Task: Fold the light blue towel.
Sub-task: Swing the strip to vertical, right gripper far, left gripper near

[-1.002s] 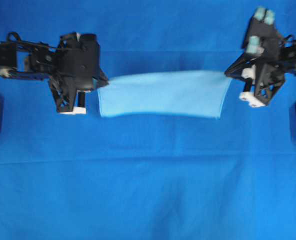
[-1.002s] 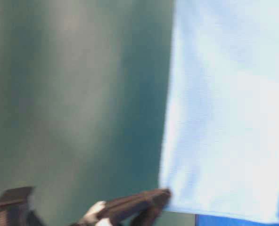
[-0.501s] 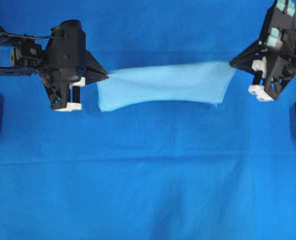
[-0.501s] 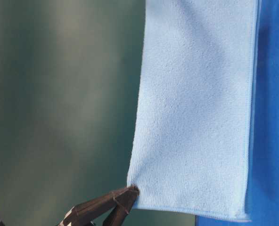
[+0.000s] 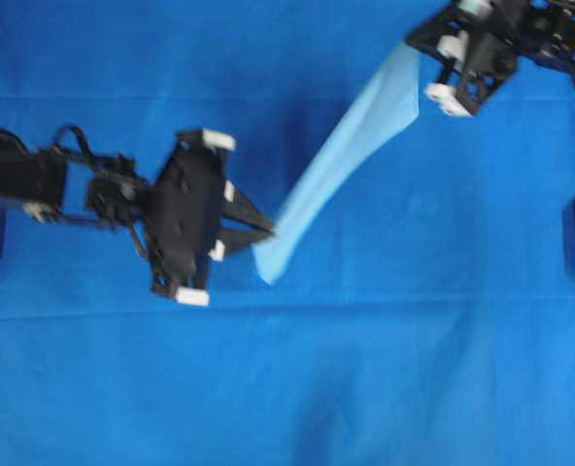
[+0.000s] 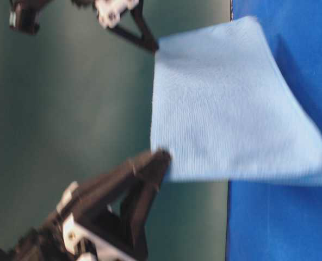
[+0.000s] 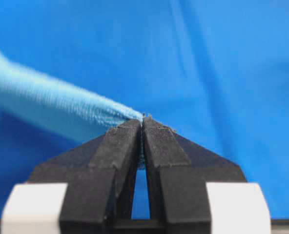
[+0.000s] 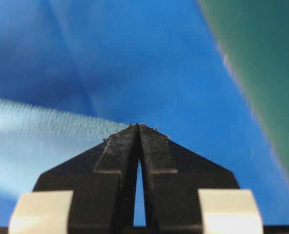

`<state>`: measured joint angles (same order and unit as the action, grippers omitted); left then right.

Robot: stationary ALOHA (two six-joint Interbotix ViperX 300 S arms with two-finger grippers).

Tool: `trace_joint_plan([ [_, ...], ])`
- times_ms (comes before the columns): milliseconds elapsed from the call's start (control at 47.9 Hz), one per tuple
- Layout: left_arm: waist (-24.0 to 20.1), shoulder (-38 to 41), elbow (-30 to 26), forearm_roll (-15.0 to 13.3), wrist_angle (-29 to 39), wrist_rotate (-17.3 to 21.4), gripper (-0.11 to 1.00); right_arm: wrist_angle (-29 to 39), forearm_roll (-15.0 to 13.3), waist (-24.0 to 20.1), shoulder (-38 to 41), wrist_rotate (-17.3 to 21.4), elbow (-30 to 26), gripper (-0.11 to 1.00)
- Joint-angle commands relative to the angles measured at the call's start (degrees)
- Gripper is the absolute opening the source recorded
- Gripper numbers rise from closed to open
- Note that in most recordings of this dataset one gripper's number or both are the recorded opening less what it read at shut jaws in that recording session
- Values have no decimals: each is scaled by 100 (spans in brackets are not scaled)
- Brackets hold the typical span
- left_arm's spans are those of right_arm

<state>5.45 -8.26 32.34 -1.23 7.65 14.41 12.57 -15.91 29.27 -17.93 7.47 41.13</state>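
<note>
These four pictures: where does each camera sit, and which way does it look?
Overhead: above, looking down at both arms stretching the light blue towel over the royal-blue cloth.
Table-level: low and side-on; towel, both pincers.
Left wrist: on that arm, looking along the left pincer, shut on the towel.
Right wrist: likewise, right pincer.
All four share the towel.

We are seeing the light blue towel (image 5: 341,160) hanging in the air as a narrow, doubled strip, stretching diagonally from upper right to lower left in the overhead view. At table level its fine weave (image 6: 226,103) is showing, though blurred; it seems to be lifting clear of the surface.
</note>
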Motion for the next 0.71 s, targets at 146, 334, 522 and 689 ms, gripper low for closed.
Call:
trace_joint_plan([
  [146, 369, 519, -765, -9, -378, 325, 2, -396, -334, 132, 686, -26, -923, 0],
  [334, 360, 870, -1072, -9, -633, 668, 2, -413, -369, 141, 1160, -53, -1529, 0],
  [522, 360, 967, -1169, -9, -642, 738, 2, -396, -378, 132, 1274, -114, -1670, 0],
  [689, 325, 1055, -1213, -9, -747, 729, 2, -334, -378, 211, 1160, -114, -1512, 0],
])
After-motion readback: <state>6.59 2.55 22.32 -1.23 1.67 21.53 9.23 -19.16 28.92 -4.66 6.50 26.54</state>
